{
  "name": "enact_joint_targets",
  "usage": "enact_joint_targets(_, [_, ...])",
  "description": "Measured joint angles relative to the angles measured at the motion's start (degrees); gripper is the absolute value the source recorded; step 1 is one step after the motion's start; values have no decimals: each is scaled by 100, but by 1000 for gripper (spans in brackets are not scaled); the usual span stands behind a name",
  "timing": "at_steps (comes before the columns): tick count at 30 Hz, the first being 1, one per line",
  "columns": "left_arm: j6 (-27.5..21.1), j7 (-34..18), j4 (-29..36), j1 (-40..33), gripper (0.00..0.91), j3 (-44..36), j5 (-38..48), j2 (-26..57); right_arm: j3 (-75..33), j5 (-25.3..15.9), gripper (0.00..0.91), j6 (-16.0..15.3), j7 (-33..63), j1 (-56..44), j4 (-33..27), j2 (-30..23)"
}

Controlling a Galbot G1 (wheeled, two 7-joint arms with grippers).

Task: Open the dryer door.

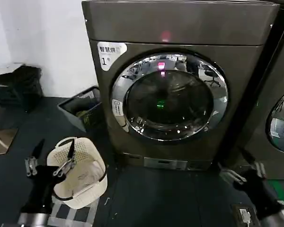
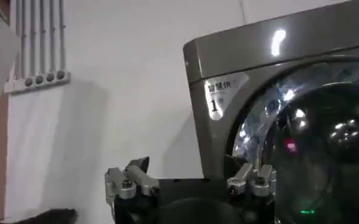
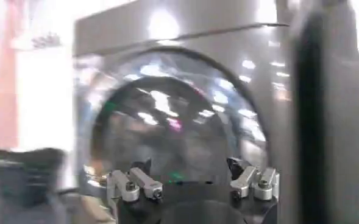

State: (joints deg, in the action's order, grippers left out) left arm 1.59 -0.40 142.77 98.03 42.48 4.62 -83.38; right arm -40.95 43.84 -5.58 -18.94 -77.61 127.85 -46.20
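The dryer (image 1: pixel 180 85) stands ahead of me at the far centre, and its dryer door (image 1: pixel 169 97) sits shut, flush in its front face. My left end effector (image 1: pixel 49 161) hangs low at the near left, fingers apart, over a cream laundry basket (image 1: pixel 83 182) on the floor. My right end effector (image 1: pixel 244 172) moves low at the near right, fingers spread, holding nothing.
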Motion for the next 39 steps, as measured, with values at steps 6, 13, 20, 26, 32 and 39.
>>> enact_joint_targets(6, [41, 39, 28, 44, 907, 3, -46, -33, 980, 137, 907, 166, -141, 1087, -577, 481])
enact_joint_targets(13, [71, 52, 69, 88, 907, 15, -82, -54, 2014, 240, 907, 193, -199, 2177, -1027, 578])
enact_joint_targets(20, [73, 77, 69, 59, 907, 14, -135, -54, 2779, 258, 907, 178, -201, 3014, -1342, 519])
enact_joint_targets(26, [74, 89, 70, 65, 907, 15, -147, -57, 3276, 260, 907, 174, -188, 3575, -1564, 441])
enact_joint_targets(32, [77, 107, 76, 69, 907, 16, -146, -63, 3728, 249, 907, 165, -159, 4107, -1800, 319])
enact_joint_targets(39, [85, 128, 114, 82, 907, 15, -146, -67, 4188, 229, 907, 145, -143, 4648, -2073, 97])
